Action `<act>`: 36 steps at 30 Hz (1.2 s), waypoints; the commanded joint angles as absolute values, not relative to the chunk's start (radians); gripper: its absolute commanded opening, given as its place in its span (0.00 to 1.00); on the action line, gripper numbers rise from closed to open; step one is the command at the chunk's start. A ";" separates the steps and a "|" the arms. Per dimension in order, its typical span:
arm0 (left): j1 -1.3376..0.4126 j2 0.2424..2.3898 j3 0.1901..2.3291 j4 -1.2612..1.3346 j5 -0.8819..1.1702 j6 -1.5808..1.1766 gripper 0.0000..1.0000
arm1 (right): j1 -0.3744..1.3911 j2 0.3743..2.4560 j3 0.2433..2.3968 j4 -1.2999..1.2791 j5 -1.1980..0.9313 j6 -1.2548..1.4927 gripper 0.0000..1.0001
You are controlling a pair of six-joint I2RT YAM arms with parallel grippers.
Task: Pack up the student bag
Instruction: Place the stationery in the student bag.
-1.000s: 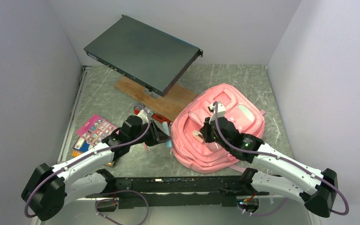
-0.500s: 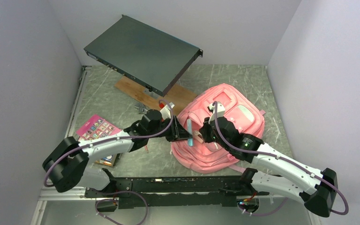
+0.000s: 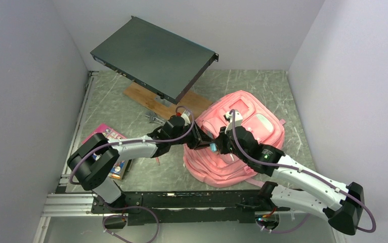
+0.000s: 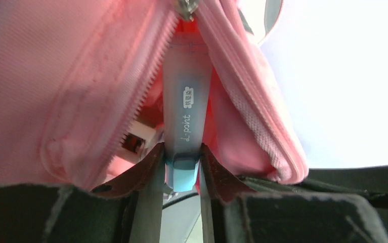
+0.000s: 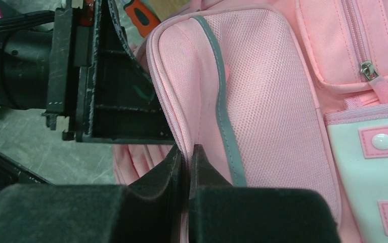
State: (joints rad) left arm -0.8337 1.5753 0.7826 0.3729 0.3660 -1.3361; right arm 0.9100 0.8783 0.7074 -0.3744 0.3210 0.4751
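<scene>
My left claw (image 4: 181, 152) grips a pale blue plastic pen (image 4: 184, 114), half inside the soft pink fabric backpack's (image 3: 242, 101) open pocket (image 4: 148, 101) at 9 o'clock. My right claw (image 5: 186, 152) pinches its edge.

Grey marbled counter (image 3: 105, 104), top view. Upper left of centre: a flat dark metal case (image 3: 154, 58), its near edge overlapping a wooden board (image 3: 140, 96). Left side — a pink picture booklet (image 3: 105, 132), partly hidden. Just below the board — a small metal tool (image 3: 154, 119). Right wrist view, top edge: an orange handle (image 5: 143, 10).
</scene>
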 commanded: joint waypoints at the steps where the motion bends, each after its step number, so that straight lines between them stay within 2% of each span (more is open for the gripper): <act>1: -0.852 1.582 0.744 0.590 0.197 -1.459 0.00 | 0.914 0.826 0.714 -0.234 0.275 0.504 0.00; 8: -0.876 1.636 0.843 0.536 0.118 -1.475 0.00 | 0.914 0.794 0.704 -0.248 0.287 0.511 0.00; 10: -0.886 1.646 0.861 0.519 0.118 -1.479 0.03 | 0.914 0.781 0.704 -0.250 0.293 0.503 0.00; 16: -0.899 1.637 0.856 0.487 0.096 -1.486 0.25 | 0.914 0.780 0.700 -0.260 0.292 0.506 0.00; 17: -0.901 1.635 0.858 0.478 0.097 -1.482 0.30 | 0.915 0.777 0.697 -0.260 0.294 0.506 0.00; 19: -0.905 1.628 0.859 0.465 0.098 -1.470 0.48 | 0.914 0.771 0.697 -0.262 0.300 0.505 0.00; 24: -0.912 1.600 0.837 0.475 0.094 -1.459 0.65 | 0.914 0.759 0.701 -0.267 0.313 0.497 0.00; 29: -0.914 1.546 0.815 0.463 0.092 -1.411 0.69 | 0.914 0.761 0.701 -0.267 0.311 0.498 0.00; 36: -0.913 1.451 0.765 0.439 0.115 -1.312 0.70 | 0.914 0.766 0.707 -0.273 0.310 0.497 0.00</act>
State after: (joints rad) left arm -0.9070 1.5356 0.7746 0.3828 0.1005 -1.3914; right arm 0.9039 0.7891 0.6769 -0.3668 0.3393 0.4816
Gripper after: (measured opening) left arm 0.697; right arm 0.055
